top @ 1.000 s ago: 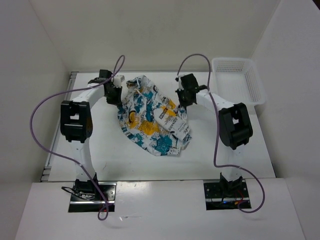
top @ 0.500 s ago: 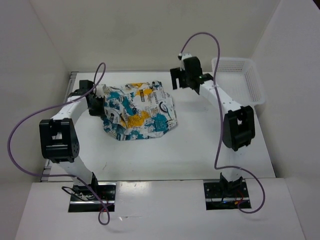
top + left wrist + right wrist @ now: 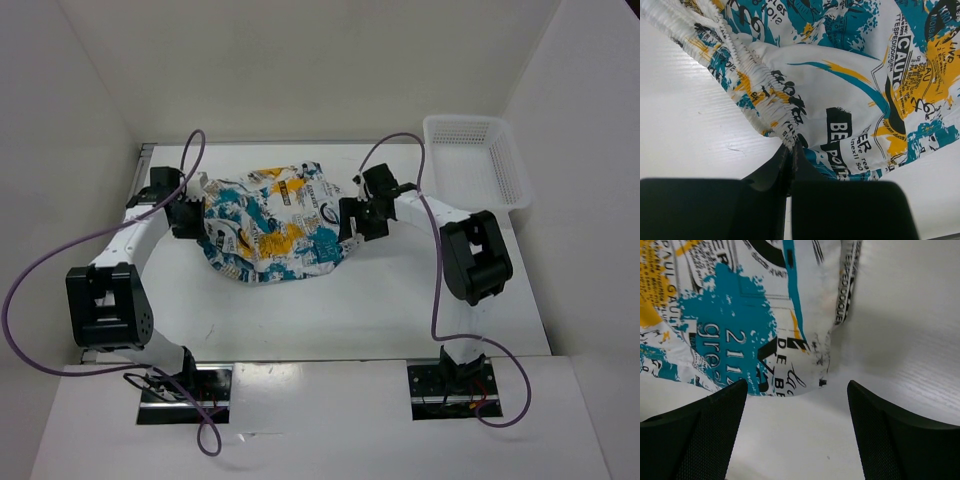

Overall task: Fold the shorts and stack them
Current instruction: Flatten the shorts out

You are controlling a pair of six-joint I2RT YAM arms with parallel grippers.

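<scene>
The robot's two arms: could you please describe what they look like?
The left arm and right arm have slim white links and bulky black joint housings. The left gripper and right gripper are black. A purple cable loops along each arm.

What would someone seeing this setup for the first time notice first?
The brightly printed shorts, teal, yellow-orange and black on white, lie crumpled in the middle of the white table. The left gripper is shut on their elastic waistband at the left edge, while the right gripper hangs open at their right edge. A white mesh basket sits at the table's far right corner.
</scene>
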